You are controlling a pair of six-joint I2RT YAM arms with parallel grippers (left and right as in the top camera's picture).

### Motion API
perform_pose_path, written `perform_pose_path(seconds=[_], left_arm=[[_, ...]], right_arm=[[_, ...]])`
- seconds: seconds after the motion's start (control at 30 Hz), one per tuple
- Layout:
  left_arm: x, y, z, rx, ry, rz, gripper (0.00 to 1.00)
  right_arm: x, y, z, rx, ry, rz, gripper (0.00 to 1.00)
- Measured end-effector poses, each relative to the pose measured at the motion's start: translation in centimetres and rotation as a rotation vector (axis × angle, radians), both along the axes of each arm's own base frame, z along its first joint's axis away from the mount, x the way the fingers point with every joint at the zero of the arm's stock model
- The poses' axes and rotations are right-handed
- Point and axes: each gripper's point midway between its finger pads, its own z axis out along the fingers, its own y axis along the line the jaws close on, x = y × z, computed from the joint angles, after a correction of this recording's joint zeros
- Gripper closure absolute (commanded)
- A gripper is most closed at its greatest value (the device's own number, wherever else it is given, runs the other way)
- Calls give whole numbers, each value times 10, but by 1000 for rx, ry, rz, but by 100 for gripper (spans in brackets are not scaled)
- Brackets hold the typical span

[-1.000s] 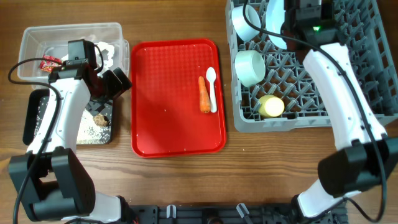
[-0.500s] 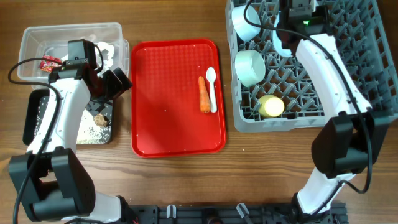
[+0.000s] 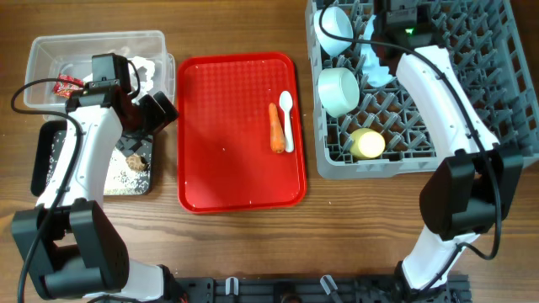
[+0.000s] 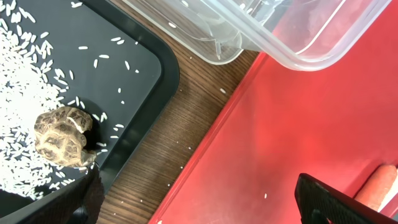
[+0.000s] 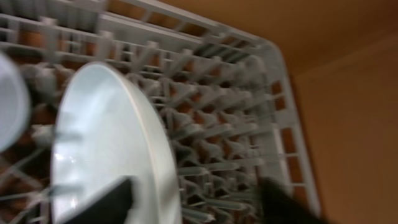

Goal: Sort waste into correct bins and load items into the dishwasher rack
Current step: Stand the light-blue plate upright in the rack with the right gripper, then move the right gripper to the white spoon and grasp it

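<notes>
A pale blue plate stands on edge among the pegs at the back of the grey dishwasher rack. My right gripper is open astride its rim, with one finger against the plate's face and the other well clear. Two bowls and a yellow cup sit in the rack. My left gripper hangs open and empty over the red tray's left edge. An orange carrot and a white spoon lie on that tray.
The clear tub holds a red wrapper and tissue. The black tray holds rice and a brown scrap. The flat red tray lies between the bins and the rack.
My right gripper has opened and let go of the plate, which now leans in the rack's back rows. The left arm has not moved.
</notes>
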Motion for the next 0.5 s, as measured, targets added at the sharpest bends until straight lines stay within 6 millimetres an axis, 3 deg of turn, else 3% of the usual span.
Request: perform_pose_path(seconds=[0.23,0.3,0.37,0.5], left_arm=[[0,0,0,0,0,0,0],[0,0,0,0,0,0,0],[0,0,0,0,0,0,0],[0,0,0,0,0,0,0]], right_arm=[[-7,18,-14,132,26,9,0],[-11,25,-10,189,27,30,0],[-17,36,5,263,9,68,0],[-44,78,58,506,-44,234,0]])
